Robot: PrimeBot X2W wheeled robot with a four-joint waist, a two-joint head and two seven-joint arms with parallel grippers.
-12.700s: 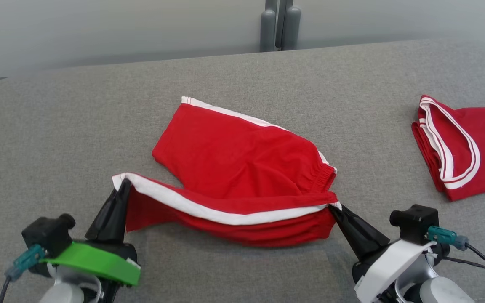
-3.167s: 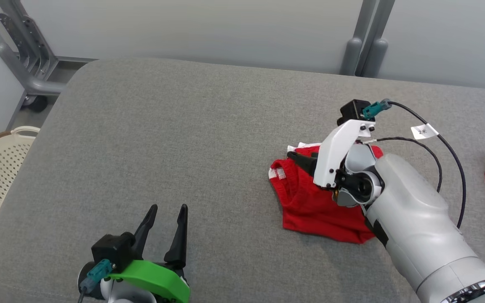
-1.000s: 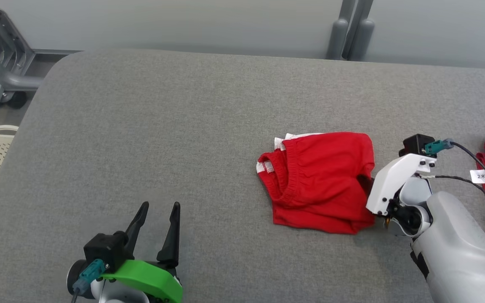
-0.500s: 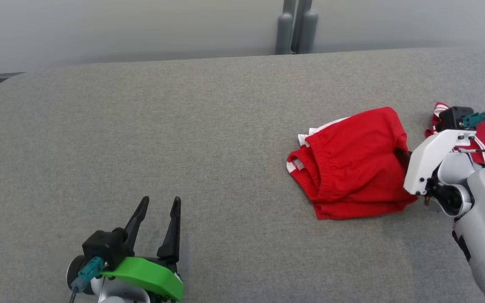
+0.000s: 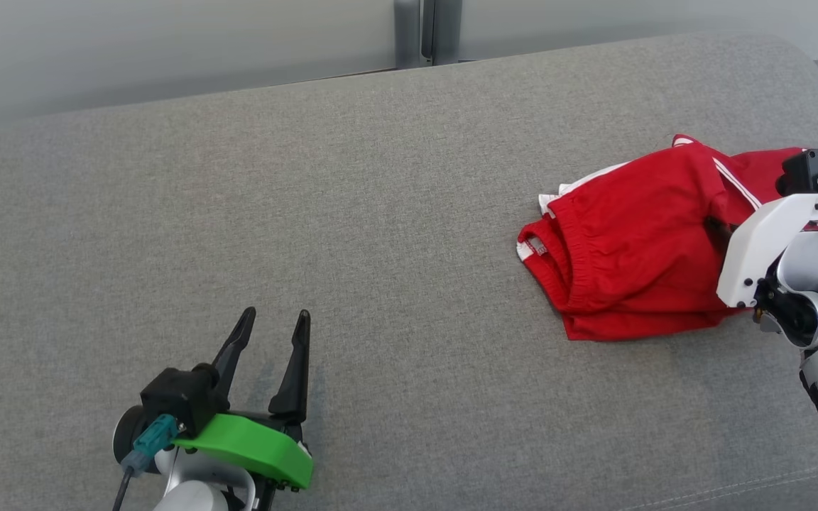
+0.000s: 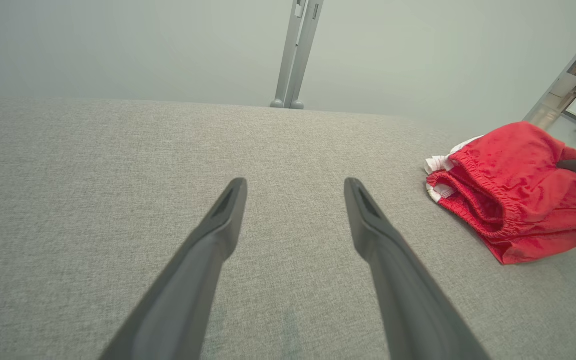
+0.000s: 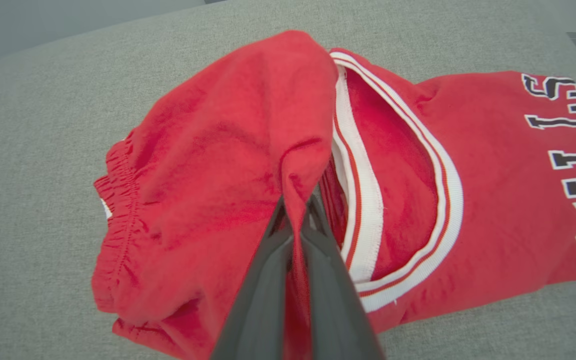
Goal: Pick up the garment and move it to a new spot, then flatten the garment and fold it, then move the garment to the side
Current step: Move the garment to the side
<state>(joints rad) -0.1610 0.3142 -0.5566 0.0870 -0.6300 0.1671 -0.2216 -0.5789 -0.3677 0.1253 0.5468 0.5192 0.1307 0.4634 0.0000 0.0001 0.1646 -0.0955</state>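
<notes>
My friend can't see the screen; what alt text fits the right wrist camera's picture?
The right gripper is shut on a pinch of cloth at the edge of the red shorts, right beside a red jersey with white trim and dark lettering. Both lie on a grey fabric surface.

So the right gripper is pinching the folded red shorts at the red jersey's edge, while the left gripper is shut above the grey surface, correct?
Not quite: the left gripper is open, fingers spread above the grey surface, as the left wrist view shows. The right gripper is indeed pinching the folded red shorts at the red jersey's edge.
</notes>
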